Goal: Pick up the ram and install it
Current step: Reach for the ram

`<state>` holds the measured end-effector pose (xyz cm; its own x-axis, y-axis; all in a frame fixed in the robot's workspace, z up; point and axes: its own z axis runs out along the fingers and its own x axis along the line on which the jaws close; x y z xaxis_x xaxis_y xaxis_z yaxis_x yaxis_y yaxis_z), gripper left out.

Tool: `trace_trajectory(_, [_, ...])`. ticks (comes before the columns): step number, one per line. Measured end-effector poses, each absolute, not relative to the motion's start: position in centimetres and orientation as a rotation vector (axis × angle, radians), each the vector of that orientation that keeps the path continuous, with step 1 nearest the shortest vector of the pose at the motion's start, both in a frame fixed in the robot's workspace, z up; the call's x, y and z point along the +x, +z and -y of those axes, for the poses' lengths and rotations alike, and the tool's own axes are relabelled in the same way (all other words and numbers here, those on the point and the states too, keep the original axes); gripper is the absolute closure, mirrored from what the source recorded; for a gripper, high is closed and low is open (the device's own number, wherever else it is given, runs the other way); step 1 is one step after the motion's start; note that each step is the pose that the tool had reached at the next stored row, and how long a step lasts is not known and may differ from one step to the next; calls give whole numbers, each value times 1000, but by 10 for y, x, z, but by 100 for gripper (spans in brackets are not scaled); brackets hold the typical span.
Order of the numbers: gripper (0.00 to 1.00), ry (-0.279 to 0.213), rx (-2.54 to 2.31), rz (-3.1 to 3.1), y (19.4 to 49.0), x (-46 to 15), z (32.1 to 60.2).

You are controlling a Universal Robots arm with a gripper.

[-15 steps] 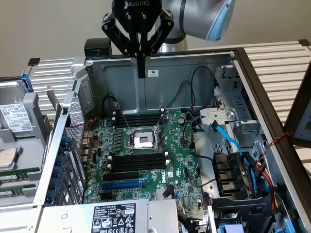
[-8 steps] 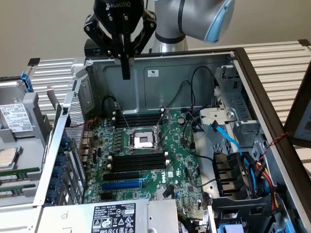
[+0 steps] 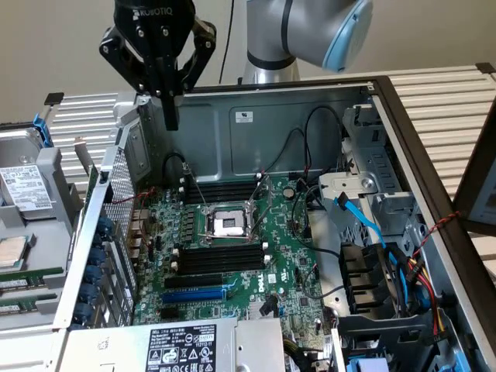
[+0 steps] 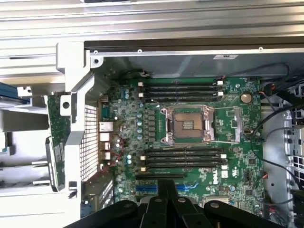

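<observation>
Exterior view: black tool (image 3: 170,121), pressed together, hangs over the inside of the grey metal case (image 3: 294,116), with the thin green ram (image 4: 56,126) just outside it.

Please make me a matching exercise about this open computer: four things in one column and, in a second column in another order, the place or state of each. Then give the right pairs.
Things
1. gripper
2. ram
3. processor socket
4. blue cable

Places or states
a. in the middle of the motherboard, between two groups of black slots
b. shut and empty, above the case
c. outside the case, beside its perforated wall
d. by the drive cage, at the exterior view's right

Pairs: 1-b, 2-c, 3-a, 4-d
</observation>
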<state>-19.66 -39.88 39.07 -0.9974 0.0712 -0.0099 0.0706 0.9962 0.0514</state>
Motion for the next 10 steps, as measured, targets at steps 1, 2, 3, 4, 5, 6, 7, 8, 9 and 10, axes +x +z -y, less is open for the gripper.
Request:
trace_trajectory(1, [89, 80, 111, -3128, 390, -201, 399])
trace_trajectory(2, [89, 80, 111, -3129, 390, -206, 399])
trace_trajectory(3, [89, 80, 111, -3130, 389, -210, 399])
trace_trajectory(4, [89, 80, 111, -3131, 389, -215, 399])
trace_trajectory(5, [89, 80, 111, -3131, 389, -219, 399])
trace_trajectory(6, [89, 80, 112, -3132, 388, -224, 399])
trace_trajectory(7, [89, 80, 112, -3132, 388, -228, 399])
trace_trajectory(8, [89, 80, 112, -3133, 387, -233, 399])
trace_trajectory(9, [89, 80, 112, -3133, 387, -237, 399])
trace_trajectory(10, [89, 80, 112, -3134, 386, -242, 399])
